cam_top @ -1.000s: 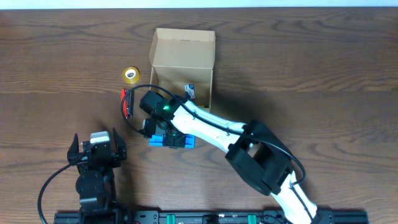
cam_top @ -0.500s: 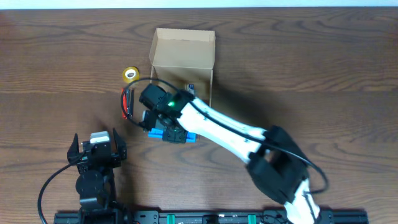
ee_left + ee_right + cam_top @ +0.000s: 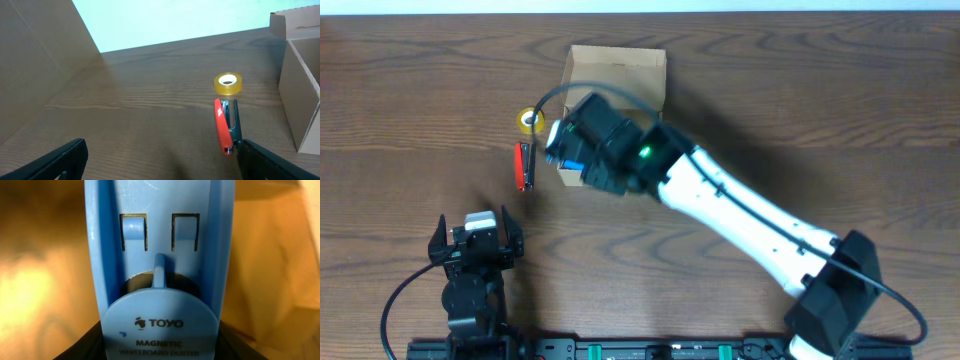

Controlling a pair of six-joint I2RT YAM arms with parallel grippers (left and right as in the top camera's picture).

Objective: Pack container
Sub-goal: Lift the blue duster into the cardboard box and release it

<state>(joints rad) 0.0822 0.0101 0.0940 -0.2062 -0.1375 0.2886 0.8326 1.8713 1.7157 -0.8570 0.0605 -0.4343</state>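
Your right gripper [image 3: 582, 158] is clamped tight on the blue duster [image 3: 160, 280], whose long side points straight out from the fingers. It hangs over the near left corner of the open box [image 3: 616, 60], so the inside lies just ahead and below. Your left gripper [image 3: 475, 235] rests open, well apart, so the right arm is nearer. The wood table [image 3: 820, 100] is flat. The tape [image 3: 529, 119] and stapler [image 3: 524, 166] lie left of the box.

Stock on one wooden table [image 3: 840, 110]: one tan cardboard container [image 3: 616, 62], one blue magnetic whiteboard duster [image 3: 160, 255], one yellow tape roll [image 3: 228, 83], one red stapler [image 3: 220, 125], and two robot arms bearing two grippers, the left gripper [image 3: 475, 225] and the right gripper [image 3: 570, 153].
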